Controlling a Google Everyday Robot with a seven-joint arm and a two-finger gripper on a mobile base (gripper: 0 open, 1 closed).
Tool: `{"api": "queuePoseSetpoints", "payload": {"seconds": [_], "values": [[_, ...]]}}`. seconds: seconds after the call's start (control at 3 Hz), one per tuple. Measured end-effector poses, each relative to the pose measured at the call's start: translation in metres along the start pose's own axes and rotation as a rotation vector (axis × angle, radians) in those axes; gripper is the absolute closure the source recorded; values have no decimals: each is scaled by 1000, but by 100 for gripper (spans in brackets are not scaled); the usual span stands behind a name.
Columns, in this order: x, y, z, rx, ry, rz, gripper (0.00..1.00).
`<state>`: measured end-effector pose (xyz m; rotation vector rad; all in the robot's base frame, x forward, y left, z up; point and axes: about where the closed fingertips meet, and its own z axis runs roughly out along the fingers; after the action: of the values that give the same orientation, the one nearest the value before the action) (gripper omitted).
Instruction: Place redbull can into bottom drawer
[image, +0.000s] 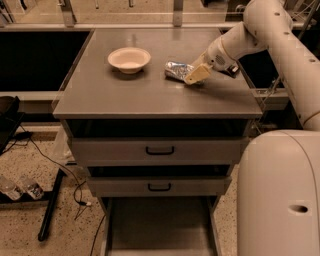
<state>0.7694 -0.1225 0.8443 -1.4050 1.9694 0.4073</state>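
The gripper (194, 75) is low over the table (150, 100), at the right end of the redbull can (175, 70). The white bowl (129, 59) stands to the can's left with a gap between them. The table's front half is open. The bottom drawer (160, 227) is pulled out, its floor reachable from above; the robot's white base (280, 200) crowds its right side.
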Motion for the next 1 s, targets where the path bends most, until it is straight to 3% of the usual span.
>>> {"api": "queuePoseSetpoints", "payload": {"seconds": [0.33,0.67,1.0], "values": [[0,0,0,0,0,0,89],[11,5,-5,8,-16,9,100],[10,6,-8,10,-18,10,100]]}}
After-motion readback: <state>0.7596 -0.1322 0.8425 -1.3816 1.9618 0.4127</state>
